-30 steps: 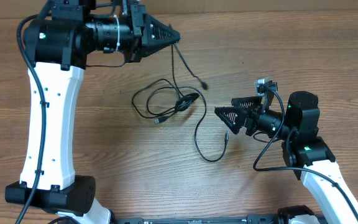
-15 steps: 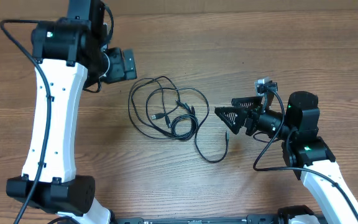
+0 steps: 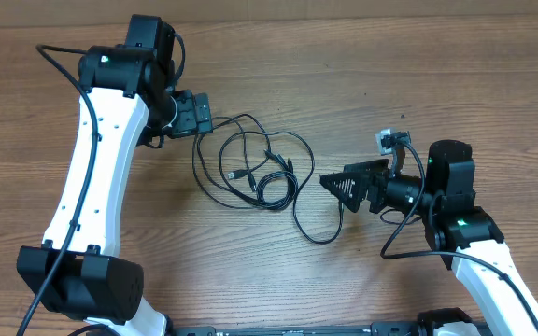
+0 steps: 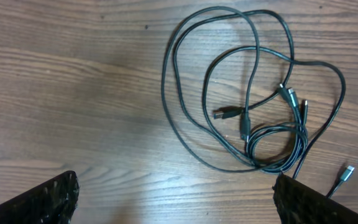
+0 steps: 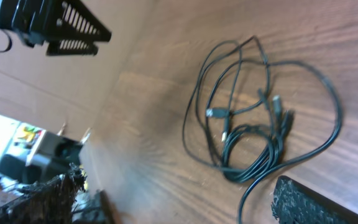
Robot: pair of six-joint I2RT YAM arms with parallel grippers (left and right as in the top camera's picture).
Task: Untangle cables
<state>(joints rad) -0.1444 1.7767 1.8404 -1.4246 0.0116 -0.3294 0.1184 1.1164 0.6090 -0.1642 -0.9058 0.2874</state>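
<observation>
Clearly unfinished: cables lie as one heap of crossing loops between the two claws, plug ends bunched mid-heap, so separating looks barely begun. Left gripper released, empty, heap's top loop just beside its tips. Right gripper spread wide, empty, one trailing end just below it. Against a second earlier: left claw then pinches a lifted strand farther back; now strand dropped, loops spread slightly wider, right claw edged slightly nearer

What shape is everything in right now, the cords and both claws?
cables: tangled in overlapping loops, lying loose on the table, not held.
left claw: open, empty, beside the cables.
right claw: open, empty, pointing toward the cables.
</observation>
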